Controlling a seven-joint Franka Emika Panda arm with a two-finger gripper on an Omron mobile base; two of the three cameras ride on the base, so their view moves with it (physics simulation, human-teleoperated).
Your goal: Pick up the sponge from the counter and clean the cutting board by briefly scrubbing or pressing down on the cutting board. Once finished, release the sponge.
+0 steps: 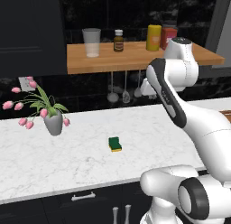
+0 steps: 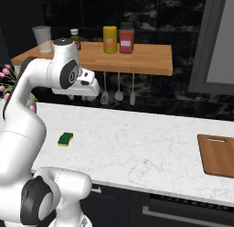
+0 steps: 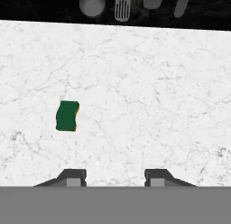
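- Your gripper (image 3: 115,177) hangs high over the table (image 3: 149,92), jaws parted and holding nothing
- The sponge (image 3: 67,115) lies flat below, left of the fingertips, long axis running away from you

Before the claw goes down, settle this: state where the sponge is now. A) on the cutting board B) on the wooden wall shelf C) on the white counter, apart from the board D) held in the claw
C: the sponge lies green side up on the bare marble counter, well away from the cutting board at the far right end, with nothing gripping it.
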